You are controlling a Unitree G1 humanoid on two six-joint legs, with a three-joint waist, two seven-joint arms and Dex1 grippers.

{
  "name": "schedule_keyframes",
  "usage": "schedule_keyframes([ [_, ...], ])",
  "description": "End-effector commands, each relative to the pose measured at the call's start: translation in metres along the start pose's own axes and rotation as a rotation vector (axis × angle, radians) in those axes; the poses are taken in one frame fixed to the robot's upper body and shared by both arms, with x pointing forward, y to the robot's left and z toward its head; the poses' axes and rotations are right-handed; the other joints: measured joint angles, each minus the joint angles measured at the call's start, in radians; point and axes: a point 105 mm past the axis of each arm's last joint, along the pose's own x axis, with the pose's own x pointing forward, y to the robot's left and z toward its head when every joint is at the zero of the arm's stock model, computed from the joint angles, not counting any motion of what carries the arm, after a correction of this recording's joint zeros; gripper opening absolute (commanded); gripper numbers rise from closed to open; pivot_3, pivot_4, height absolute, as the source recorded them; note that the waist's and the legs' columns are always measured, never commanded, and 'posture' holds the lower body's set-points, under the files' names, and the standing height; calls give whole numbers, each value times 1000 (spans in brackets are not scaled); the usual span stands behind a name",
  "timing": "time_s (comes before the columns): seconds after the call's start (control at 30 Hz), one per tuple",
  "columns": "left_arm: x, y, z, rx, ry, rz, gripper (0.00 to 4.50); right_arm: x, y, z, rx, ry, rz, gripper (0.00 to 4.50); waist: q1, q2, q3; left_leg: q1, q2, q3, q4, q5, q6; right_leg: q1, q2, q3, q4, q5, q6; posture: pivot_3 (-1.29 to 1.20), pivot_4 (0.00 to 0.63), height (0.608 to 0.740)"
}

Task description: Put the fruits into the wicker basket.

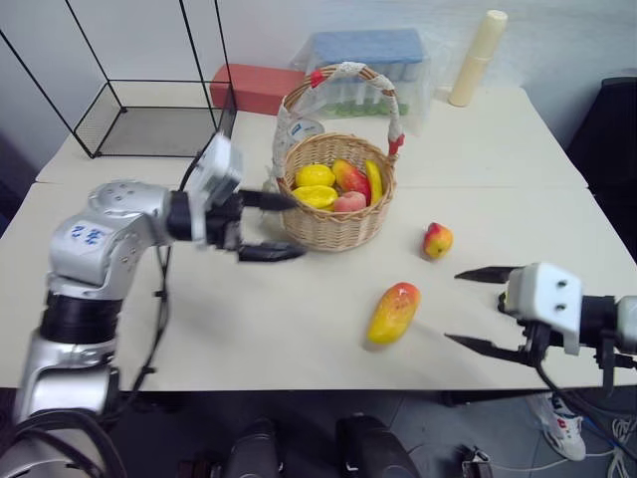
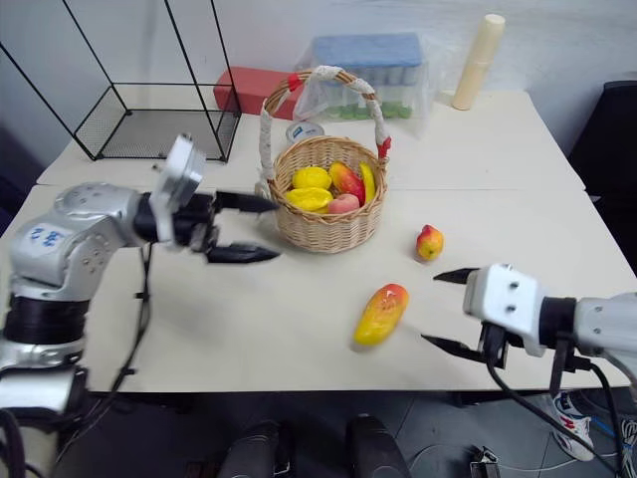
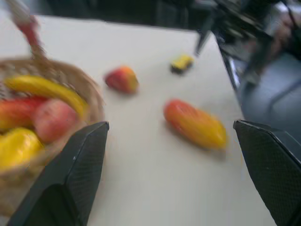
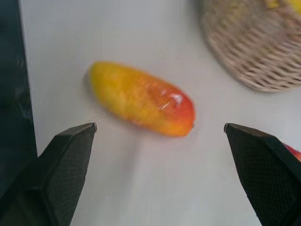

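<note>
Both pincers gape empty — wicker basket [image 1: 333,224] holds lemons [image 1: 315,185], banana [image 1: 373,180], peach [image 1: 348,202].

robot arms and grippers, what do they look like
Both arms have silver-grey rounded shells with black joints. The left arm carries a small blue marking on its shell and a black cable hanging beneath it. Each wrist ends in a white boxy housing. The left gripper and right gripper each have two black pointed fingers, textured on the inside.

Black wire-frame cage [image 1: 149,100], red box [image 1: 257,88], blue-lidded clear container [image 1: 366,72], cream cylinder [image 1: 477,58] at the far table [image 1: 518,139] edge, beyond both hands
</note>
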Motion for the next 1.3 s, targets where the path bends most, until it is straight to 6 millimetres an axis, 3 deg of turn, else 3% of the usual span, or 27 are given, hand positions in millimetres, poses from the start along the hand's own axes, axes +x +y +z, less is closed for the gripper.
schedule_keyframes([
  [0.03, 2, -13, -4, 96, 71, -74, 4456, 14, 6, -7, -272, 39, 79, 4500, 7, 0, 0, 0, 0, 0, 0, 0, 1, 0, -1, 0, 0, 0, 0, 0, 150, 740],
  [0.27, 7, -15, 2, 100, 21, -44, 4456, 52, -4, -23, -470, 48, 88, 4500, 8, -1, 0, -2, 0, 0, 2, -1, 2, -2, 0, 1, 2, 0, -1, 0, 150, 740],
  [0.6, 5, -9, 6, 103, 6, -5, 4456, 81, -11, -24, -500, -4, 111, 4500, -7, -1, 0, 1, 1, 0, 3, 0, 1, -1, 0, 0, 7, -2, -4, 0, 150, 740],
  [0.73, 5, -7, 6, 104, -1, 6, 4500, 83, -18, -17, -492, -32, 84, 3203, -15, -1, 0, 2, 1, 0, 3, 0, 1, -1, 0, 0, 10, -2, -4, 0, 150, 740],
  [0.83, 5, -6, 5, 100, -5, 15, 4500, 78, -25, -9, -481, -60, 33, 2183, -15, -1, 0, 2, 1, 0, 3, 0, 0, -2, 0, 0, 12, -3, -5, 0, 150, 740],
  [0.9, 5, -6, 4, 100, -7, 17, 4500, 70, -33, 0, -476, -78, -6, 1871, -15, -1, 0, 2, 1, 0, 3, 0, 0, -3, 0, 0, 12, -3, -5, 0, 150, 740],
  [1.13, 1, 0, 10, 68, -73, 61, 4500, 40, -62, 55, -211, -283, -142, 1871, -15, -1, 0, 2, 2, 0, 3, 0, -1, -3, 0, 0, 13, -3, -5, 0, 150, 740],
  [1.3, -6, 16, 20, 20, -155, 148, 4500, 55, -111, 87, -131, -328, -283, 1871, -22, -1, 0, 2, 2, 0, 4, 1, -2, -5, 0, 0, 17, -3, -5, 0, 150, 740],
])
